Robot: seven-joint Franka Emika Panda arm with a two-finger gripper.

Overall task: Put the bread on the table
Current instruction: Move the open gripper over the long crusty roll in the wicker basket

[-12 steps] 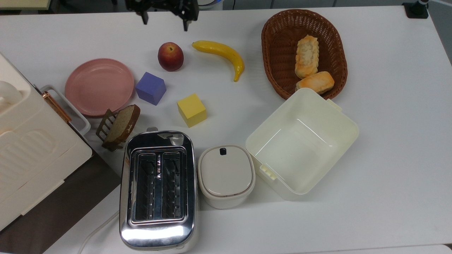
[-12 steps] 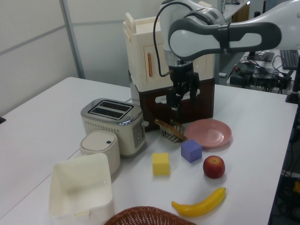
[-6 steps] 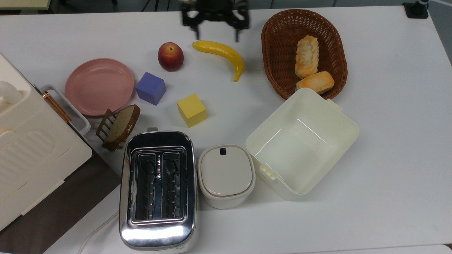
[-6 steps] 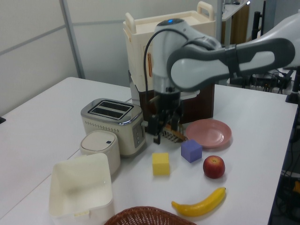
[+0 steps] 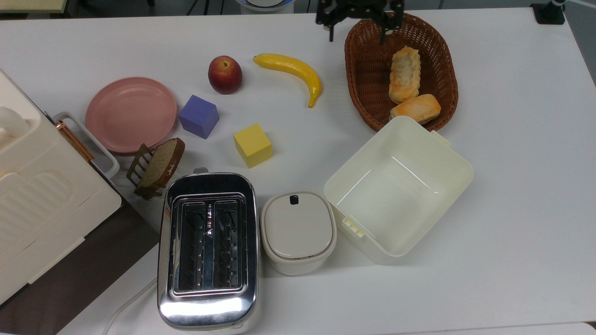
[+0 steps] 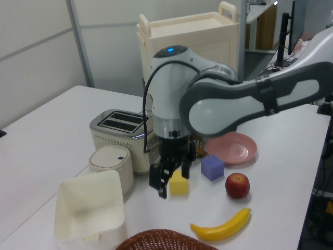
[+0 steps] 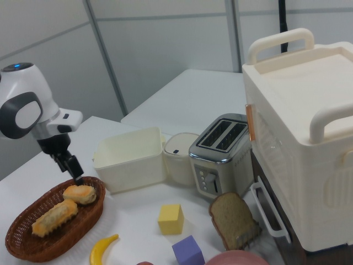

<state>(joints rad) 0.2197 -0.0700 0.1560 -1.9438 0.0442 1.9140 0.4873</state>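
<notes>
Claw (image 5: pixel 357 32) at the top view's upper edge, fingers spread wide and holding nothing; one fingertip over bare worktop (image 5: pixel 512 163), the other over the far rim of the basket (image 5: pixel 361 88). Left view: claw (image 6: pixel 164 183) hangs in front of the yellow cube (image 6: pixel 179 183), arm body covering much of the scene behind. Right view: claw (image 7: pixel 70 165) hangs well above the basket, not close over the bun (image 7: pixel 80 193)

Bread (image 5: pixel 404 74): long, narrow loaf, golden-orange flanks, scalloped ridged edges, pale crumbly top. Lies lengthwise inside the basket, one end touching or nearly touching the bun (image 5: pixel 416 108), which is shorter and smoother. Right view shows the bread (image 7: pixel 54 217) lying along the basket floor, bun beyond it

Hidden or cut: claw's upper part runs off the top view's frame; left view catches only the basket's near rim (image 6: pixel 161 240), contents out of sight; whether bread and bun actually touch can't be settled

Bread relative to claw: top view, bread lies below and to the right of the claw, near but apart, nearest the fingertip over the rim. No contact

Around: banana (image 5: pixel 293 74) to the top view's left of the basket, peach (image 5: pixel 225 74) further left; open cream tub (image 5: pixel 398 186) just below the basket; toaster (image 5: pixel 208 246) and lidded pot (image 5: pixel 298 230) along the near edge
</notes>
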